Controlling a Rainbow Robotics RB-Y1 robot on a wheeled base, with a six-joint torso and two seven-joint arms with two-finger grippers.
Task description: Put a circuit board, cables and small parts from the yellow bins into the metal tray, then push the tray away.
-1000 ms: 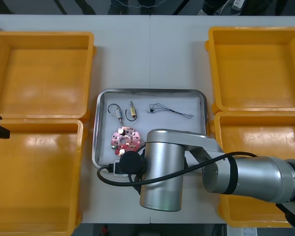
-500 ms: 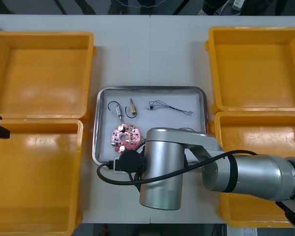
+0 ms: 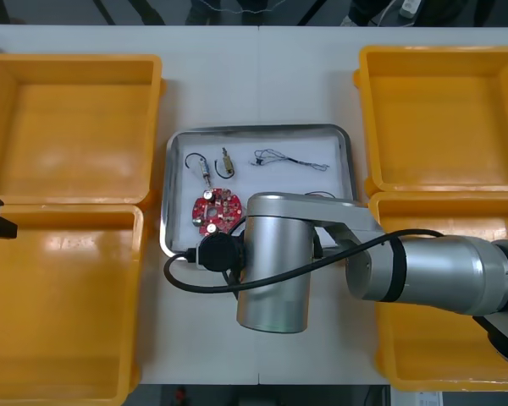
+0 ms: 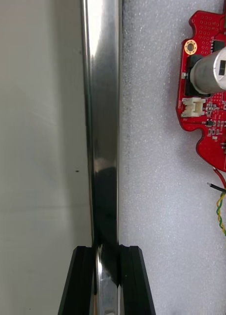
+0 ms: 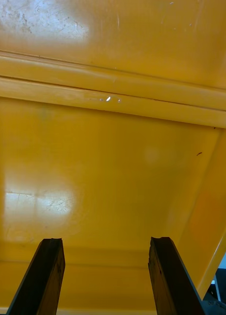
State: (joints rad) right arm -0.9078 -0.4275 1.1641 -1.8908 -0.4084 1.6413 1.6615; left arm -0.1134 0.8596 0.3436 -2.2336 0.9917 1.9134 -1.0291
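The right arm (image 3: 275, 262) is reaching in from about 4 o'clock across the light table (image 3: 262, 76), its wrist covering the near edge of the metal tray (image 3: 258, 129), which is sitting at the middle of the table between the yellow bins. In the right wrist view the right gripper (image 4: 107, 253) is straddling the tray's shiny rim (image 4: 103, 123): the jaws are clamped on that rim, one black finger on the table side and the other on the white inside. The round red circuit board (image 3: 215, 211) is lying in the tray at roughly 7 o'clock, flat on the white lining and just beside the gripped rim (the wrist camera is catching its edge (image 4: 211, 98), with a red and yellow cable (image 4: 222, 206) curling beside it). Two small metal parts (image 3: 205, 176) are resting at about 10 o'clock in the tray, and a thin black cable (image 3: 288, 160) is stretching across at about 1 o'clock, well apart from the board. The left gripper (image 5: 105, 246) is hanging at 9 o'clock of the table over the near left yellow bin (image 5: 113, 162), its jaws standing apart with nothing between them. All four bins are showing bare floors: far left (image 3: 68, 118), near left (image 3: 59, 313), far right (image 3: 440, 118), near right (image 3: 457, 224).
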